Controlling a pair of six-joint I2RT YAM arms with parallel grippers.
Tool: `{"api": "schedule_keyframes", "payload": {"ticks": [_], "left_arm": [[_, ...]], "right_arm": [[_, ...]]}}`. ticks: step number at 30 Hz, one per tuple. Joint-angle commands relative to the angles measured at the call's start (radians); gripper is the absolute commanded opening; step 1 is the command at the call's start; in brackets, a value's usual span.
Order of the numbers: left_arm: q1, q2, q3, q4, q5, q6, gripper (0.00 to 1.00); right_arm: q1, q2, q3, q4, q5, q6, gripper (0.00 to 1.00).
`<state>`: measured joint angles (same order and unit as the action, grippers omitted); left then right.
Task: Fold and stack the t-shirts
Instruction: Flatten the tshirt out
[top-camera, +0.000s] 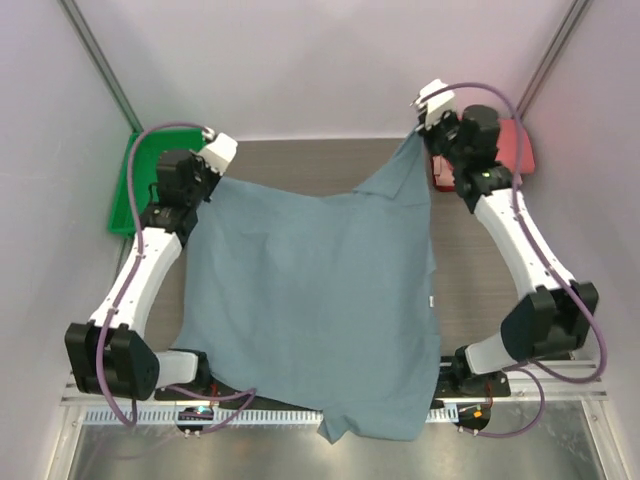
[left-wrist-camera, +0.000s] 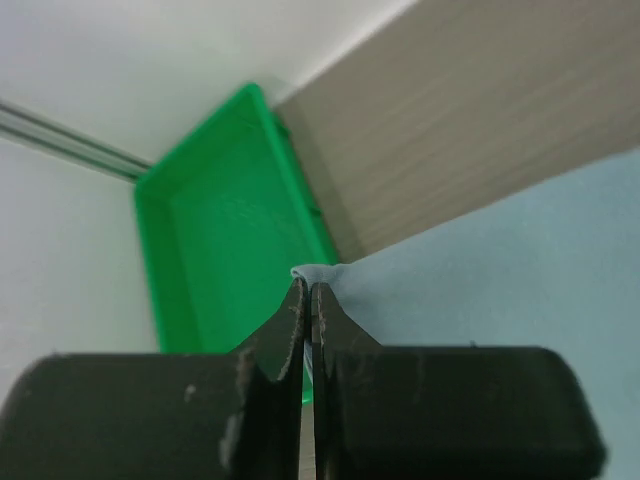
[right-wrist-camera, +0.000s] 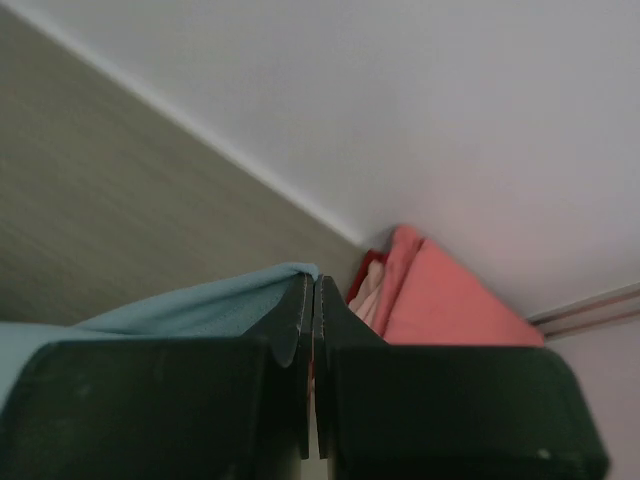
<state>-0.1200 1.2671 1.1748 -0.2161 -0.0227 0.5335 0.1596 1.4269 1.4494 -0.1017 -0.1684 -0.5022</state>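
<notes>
A dusty blue-grey t-shirt (top-camera: 320, 290) is held spread above the wooden table, its near end hanging past the front edge. At the shirt's far left corner my left gripper (left-wrist-camera: 308, 285) is shut on the blue-grey cloth (left-wrist-camera: 500, 260), in the top view (top-camera: 210, 172). My right gripper (right-wrist-camera: 315, 282) is shut on the shirt's far right corner (right-wrist-camera: 215, 300) and holds it lifted near the back wall, in the top view (top-camera: 425, 135). Coral-red folded t-shirts (right-wrist-camera: 450, 300) lie stacked just beyond the right gripper, at the back right (top-camera: 515, 145).
A green plastic tray (left-wrist-camera: 215, 250) (top-camera: 128, 190) stands at the table's back left corner, beside my left gripper. White walls close the table in at the back and on both sides. A small white label (top-camera: 431, 299) shows at the shirt's right edge.
</notes>
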Motion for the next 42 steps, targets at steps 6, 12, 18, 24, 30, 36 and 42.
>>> {"api": "schedule_keyframes", "payload": {"ticks": [6, 12, 18, 24, 30, 36, 42], "left_arm": [[-0.009, 0.193, -0.081, 0.349, 0.046, 0.025, 0.00], [-0.012, 0.443, 0.049, 0.371, -0.057, 0.005, 0.00], [-0.006, 0.728, 0.350, 0.262, -0.172, -0.030, 0.00], [-0.001, 0.868, 0.532, 0.262, -0.195, -0.038, 0.00], [0.019, 0.925, 0.638, 0.265, -0.203, -0.050, 0.00], [0.019, 0.931, 0.692, 0.268, -0.189, -0.040, 0.00], [0.019, 0.875, 0.631, 0.245, -0.155, 0.005, 0.00]], "right_arm": [[-0.005, 0.300, 0.063, 0.246, 0.015, -0.075, 0.01], [-0.003, 0.590, 0.374, 0.172, 0.064, -0.107, 0.01], [-0.005, 0.912, 0.739, 0.073, 0.139, -0.122, 0.01], [-0.002, 1.021, 0.891, 0.074, 0.164, -0.098, 0.01], [-0.005, 1.056, 0.924, 0.151, 0.211, -0.119, 0.01], [-0.005, 1.090, 1.008, 0.158, 0.230, -0.116, 0.01], [-0.003, 0.977, 0.845, 0.059, 0.216, -0.186, 0.01]]}}
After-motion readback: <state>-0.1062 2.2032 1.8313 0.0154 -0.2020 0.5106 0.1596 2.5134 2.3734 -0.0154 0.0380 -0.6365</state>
